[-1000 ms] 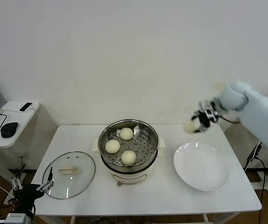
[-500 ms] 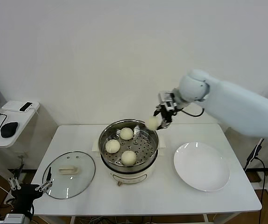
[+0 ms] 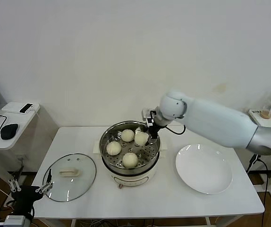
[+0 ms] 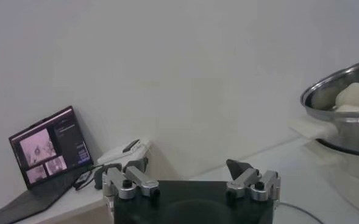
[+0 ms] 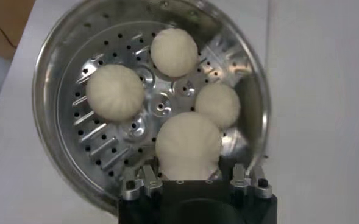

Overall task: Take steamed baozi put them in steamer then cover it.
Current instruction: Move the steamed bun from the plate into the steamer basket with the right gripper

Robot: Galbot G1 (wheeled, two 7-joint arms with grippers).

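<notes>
The steamer stands mid-table with three baozi on its perforated tray. My right gripper is over the pot's right side, shut on the fourth baozi, which hangs just above the tray. In the right wrist view the held baozi sits between my right gripper's jaws, above the steamer tray and next to another baozi. The glass cover lies flat on the table to the left of the pot. My left gripper is held well above the table's front left corner, open and empty.
A white plate, bare, lies to the right of the steamer. A side table with a mouse and a laptop stands at the far left. A cup with a straw stands at the far right.
My right arm has swung left from above the plate's far side to over the steamer, carrying the baozi, and has lowered it into the pot. The left arm has not moved.
</notes>
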